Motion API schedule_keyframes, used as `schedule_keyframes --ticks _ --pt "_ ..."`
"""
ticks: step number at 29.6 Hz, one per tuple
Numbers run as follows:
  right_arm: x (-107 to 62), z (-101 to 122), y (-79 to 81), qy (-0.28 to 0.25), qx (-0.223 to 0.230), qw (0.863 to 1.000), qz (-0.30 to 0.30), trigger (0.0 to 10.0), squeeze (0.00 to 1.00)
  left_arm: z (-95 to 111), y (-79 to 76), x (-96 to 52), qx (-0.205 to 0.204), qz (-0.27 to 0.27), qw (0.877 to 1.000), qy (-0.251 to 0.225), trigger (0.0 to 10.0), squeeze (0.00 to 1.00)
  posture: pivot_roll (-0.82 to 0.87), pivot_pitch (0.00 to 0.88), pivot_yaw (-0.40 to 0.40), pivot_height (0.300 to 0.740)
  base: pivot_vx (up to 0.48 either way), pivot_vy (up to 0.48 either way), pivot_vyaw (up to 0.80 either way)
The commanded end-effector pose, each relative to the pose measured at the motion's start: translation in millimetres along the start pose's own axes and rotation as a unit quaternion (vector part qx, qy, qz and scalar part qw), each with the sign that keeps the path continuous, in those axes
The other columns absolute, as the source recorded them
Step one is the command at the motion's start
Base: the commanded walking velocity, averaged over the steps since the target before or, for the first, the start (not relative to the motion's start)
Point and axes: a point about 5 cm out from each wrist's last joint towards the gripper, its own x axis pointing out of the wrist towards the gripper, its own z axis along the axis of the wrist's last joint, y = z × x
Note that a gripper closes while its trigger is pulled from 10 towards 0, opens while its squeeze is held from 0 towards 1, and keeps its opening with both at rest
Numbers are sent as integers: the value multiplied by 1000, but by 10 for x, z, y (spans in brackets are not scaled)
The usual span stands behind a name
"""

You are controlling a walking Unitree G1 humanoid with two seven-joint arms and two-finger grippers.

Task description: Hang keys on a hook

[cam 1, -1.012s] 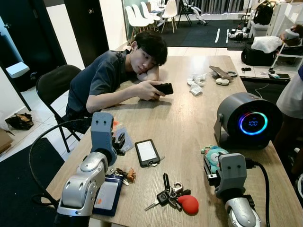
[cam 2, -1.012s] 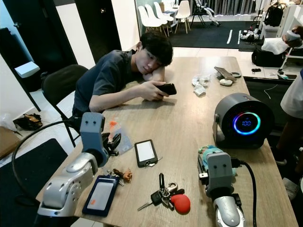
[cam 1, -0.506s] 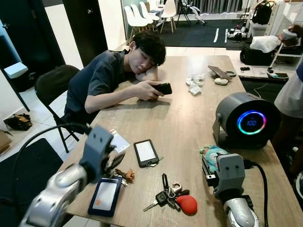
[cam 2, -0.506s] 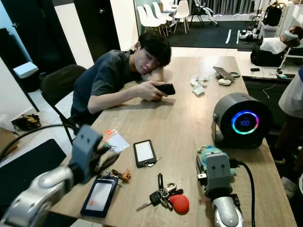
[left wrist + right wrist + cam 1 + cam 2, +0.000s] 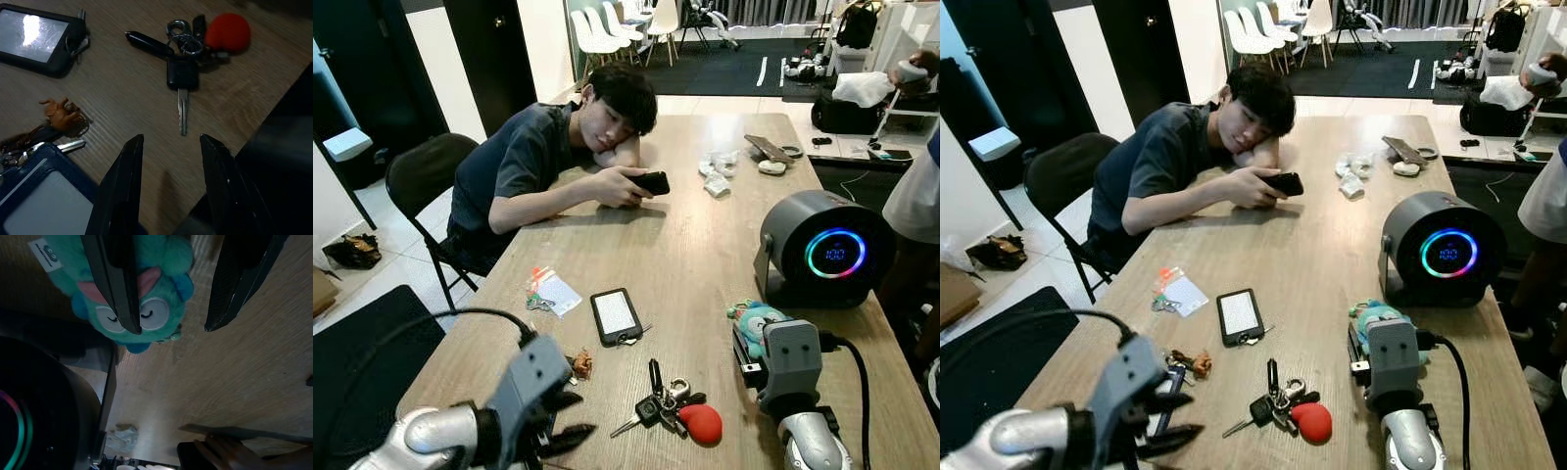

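My left hand (image 5: 168,147) hovers released at the bench's (image 5: 705,245) near edge, pointed at the keys (image 5: 183,73). Closing on the flat blade alone could let the bunch slip or skid off the edge. The keys lie splayed: black fob, rings, red ball. My right hand (image 5: 171,308), also released, straddles a teal plush (image 5: 142,308).

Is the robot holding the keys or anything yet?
No, nothing is held. The left gripper is open above the table edge, short of the keys. The right gripper is open over a teal plush toy.
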Motion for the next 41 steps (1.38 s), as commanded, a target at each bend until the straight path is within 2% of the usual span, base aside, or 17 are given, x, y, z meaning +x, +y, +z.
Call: schedule_keyframes --ticks 1,3,6,10,14,24,28,29,30,31,32,33,35,36,37,40,41 --pt "-23 -60 45 12 5 1000 9 10000 0 -58 -7 51 -11 5 1000 11 10000 0 12 137 103 740 0 0 0" --pt "-25 -61 51 12 3 1000 10 10000 0 -81 2 113 -24 14 999 19 10000 0 8 137 103 740 0 0 0" --pt "-28 -59 40 12 2 1000 9 10000 0 -95 -80 195 -23 -6 1000 21 10000 0 2 141 106 740 0 0 0" --pt "-39 -66 33 14 1 1000 6 10000 0 -186 -174 393 -17 -23 999 33 10000 0 -1 143 110 740 0 0 0" --pt "-47 -66 26 14 2 1000 4 10000 0 -139 -209 433 -25 -40 999 18 10000 0 -3 142 112 740 0 0 0" --pt "-42 -71 47 15 4 1000 5 10000 0 -156 -237 665 -31 -22 999 19 10000 0 -1 145 115 740 0 0 0" --pt "-39 -72 45 15 4 1000 5 10000 0 -180 -246 703 -29 -21 999 21 9882 0 0 145 113 740 0 0 0" --pt "-39 -73 44 15 4 1000 5 10000 0 -187 -241 727 -32 -17 999 22 9020 0 0 145 113 740 0 0 0" --pt "-39 -73 44 15 4 1000 5 10000 0 -187 -241 727 -32 -17 999 22 9020 0 0 145 113 740 0 0 0" --pt "-38 -72 44 15 4 1000 6 10000 0 -190 -235 749 -35 -13 999 22 8353 0 -1 145 113 740 0 0 0" --pt "-37 -70 45 15 4 1000 6 10000 0 -193 -230 766 -36 -9 999 21 4314 0 -3 145 114 740 0 0 0" --pt "-36 -69 43 14 4 1000 6 10000 0 -197 -224 776 -38 -5 999 21 4314 0 -3 144 113 740 0 0 0" --pt "-37 -71 41 14 4 1000 5 10000 0 -230 -194 773 -38 5 999 24 1529 0 -4 143 113 740 0 0 0" --pt "-37 -71 41 14 4 1000 5 10000 0 -230 -194 773 -38 5 999 24 1529 0 -4 143 113 740 0 0 0" --pt "-39 -71 44 14 4 1000 6 10000 0 -258 -165 759 -37 12 999 26 0 0 -5 140 112 740 0 0 0" --pt "-36 -68 45 13 4 1000 6 10000 0 -264 -145 746 -35 15 999 26 0 0 -4 137 111 740 0 0 0" --pt "-29 -65 45 13 4 1000 6 10000 0 -260 -130 735 -33 17 999 25 1451 0 -5 135 110 740 0 0 0"
